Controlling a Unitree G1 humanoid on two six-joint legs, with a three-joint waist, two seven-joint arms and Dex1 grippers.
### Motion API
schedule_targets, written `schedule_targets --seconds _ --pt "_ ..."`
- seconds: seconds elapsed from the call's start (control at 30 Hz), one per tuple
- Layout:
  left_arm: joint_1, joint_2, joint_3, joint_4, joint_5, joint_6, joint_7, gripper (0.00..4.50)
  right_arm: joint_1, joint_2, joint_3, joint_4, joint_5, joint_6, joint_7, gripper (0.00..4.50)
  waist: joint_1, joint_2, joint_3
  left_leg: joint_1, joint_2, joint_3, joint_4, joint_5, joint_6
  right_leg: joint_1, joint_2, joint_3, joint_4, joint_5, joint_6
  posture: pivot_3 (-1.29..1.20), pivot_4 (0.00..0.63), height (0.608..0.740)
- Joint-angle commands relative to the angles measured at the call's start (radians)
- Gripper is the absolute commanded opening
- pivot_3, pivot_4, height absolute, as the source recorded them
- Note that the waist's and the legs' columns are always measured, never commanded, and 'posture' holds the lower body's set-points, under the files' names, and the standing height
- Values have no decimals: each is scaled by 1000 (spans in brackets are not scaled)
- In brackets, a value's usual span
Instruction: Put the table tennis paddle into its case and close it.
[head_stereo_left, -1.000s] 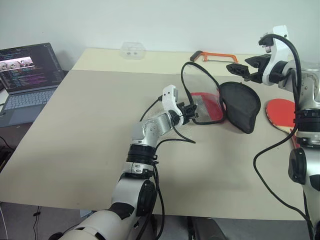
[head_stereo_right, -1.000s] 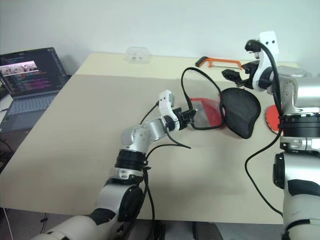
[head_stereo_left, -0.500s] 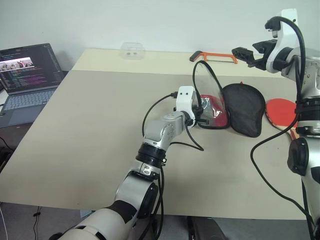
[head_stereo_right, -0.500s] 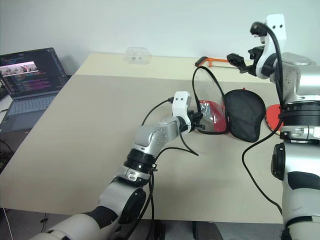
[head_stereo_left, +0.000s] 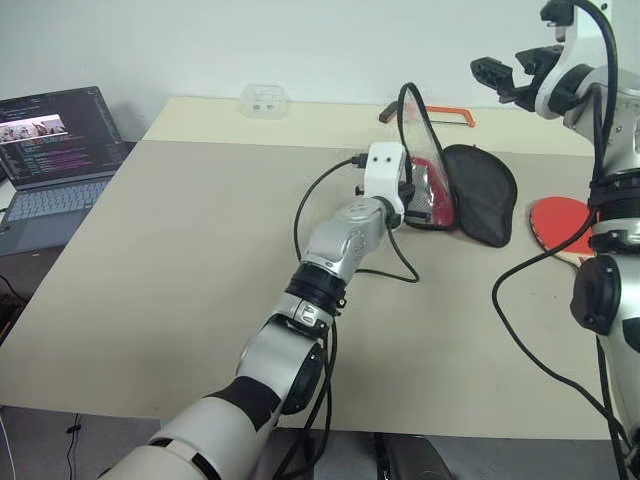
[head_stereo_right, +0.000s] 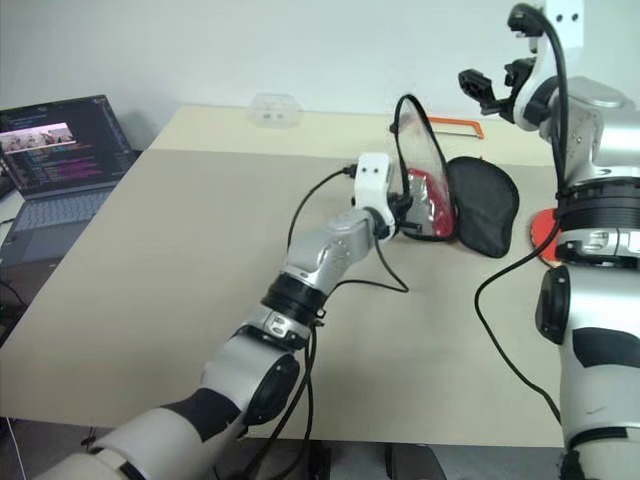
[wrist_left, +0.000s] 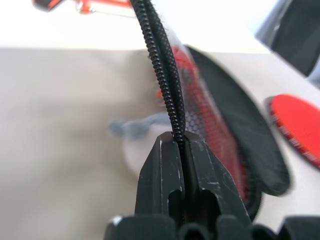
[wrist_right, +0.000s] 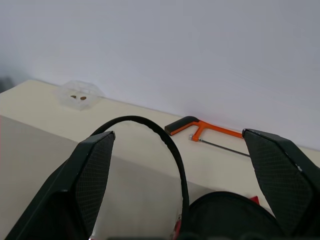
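The case (head_stereo_left: 484, 196) lies open at the far middle of the table, its black half flat and its red mesh panel (head_stereo_left: 428, 193) beside it. My left gripper (wrist_left: 181, 142) is shut on the black piping of the other flap (head_stereo_left: 418, 128), which stands almost upright. The table tennis paddle (head_stereo_left: 556, 218) rests red face up to the right of the case, partly behind my right arm. My right gripper (head_stereo_left: 502, 76) hangs open and empty high above the case's far right side, apart from it.
An orange hacksaw (head_stereo_left: 448, 110) lies just behind the case. A clear plastic box (head_stereo_left: 265, 97) sits at the table's far edge. An open laptop (head_stereo_left: 52, 150) stands off the left side. The wide beige table (head_stereo_left: 180, 260) is bare in front.
My left gripper has moved right and away with the case's edge, tipping the flap more upright. My right gripper has risen, still open.
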Motion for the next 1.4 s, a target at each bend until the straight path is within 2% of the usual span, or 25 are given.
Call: schedule_targets --seconds 0.03,0.23,0.43,0.63,0.73,0.9,1.07,1.4 --pt "-14 -265 -10 -21 -48 15 -16 8 -58 -9 -25 3 -8 -41 -9 4500 0 0 0 0 0 0 0 0 0 0 0 0 0 0 0 0 150 740" --pt "9 -303 22 12 -153 72 -5 8 -79 -7 -21 50 -20 -69 -10 4500 0 0 0 0 0 0 0 0 0 -1 0 0 0 0 0 0 150 740" --pt "-20 -283 70 135 -206 49 -23 8 -88 2 -21 70 -31 -80 -10 4500 -1 0 0 0 0 0 0 0 0 0 0 0 1 0 0 0 150 740" --pt "-34 -260 22 161 -150 12 -29 8 -101 11 -21 88 -33 -93 -10 4500 0 0 0 0 0 0 0 0 0 0 0 0 1 0 0 0 150 740" --pt "-9 -239 -11 105 -128 22 -13 8 -110 17 -23 101 -34 -104 -10 4500 0 0 0 0 -1 0 1 0 0 0 0 0 1 0 0 0 150 740" --pt "79 -169 -81 -89 -104 91 0 8 -116 23 -27 119 -35 -121 -9 4500 0 0 0 0 -1 0 0 0 -1 0 0 0 1 0 0 0 150 740" --pt "140 -115 -81 -240 -112 166 23 8 -114 26 -26 134 -37 -132 -5 4500 -2 0 0 0 3 0 0 1 -1 0 0 0 1 0 0 0 150 740" --pt "192 -58 -100 -390 -37 215 63 8 -123 35 -29 147 -35 -139 -8 4500 -2 0 0 0 2 0 1 1 -1 0 0 0 2 0 0 0 150 740"
